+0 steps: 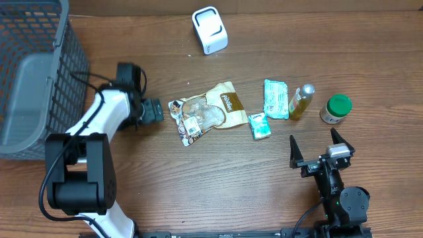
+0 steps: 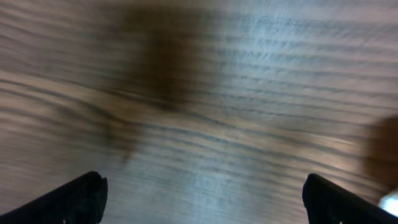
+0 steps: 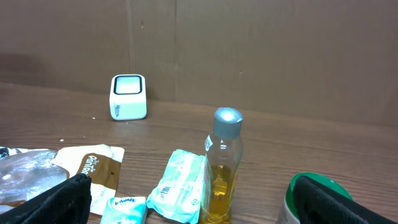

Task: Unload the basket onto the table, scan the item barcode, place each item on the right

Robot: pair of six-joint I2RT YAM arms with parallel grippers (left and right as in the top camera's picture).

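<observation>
The white barcode scanner stands at the back of the wooden table. Across the middle lie a brown-and-clear snack bag, a small teal tissue pack, a teal wipes pack, a bottle of yellow liquid and a green-lidded jar. My left gripper is open over bare wood just left of the snack bag, its view blurred. My right gripper is open and empty, near the front edge, facing the items.
A grey plastic basket fills the far left corner. The left arm's cable loops beside it. A brown cardboard wall backs the table in the right wrist view.
</observation>
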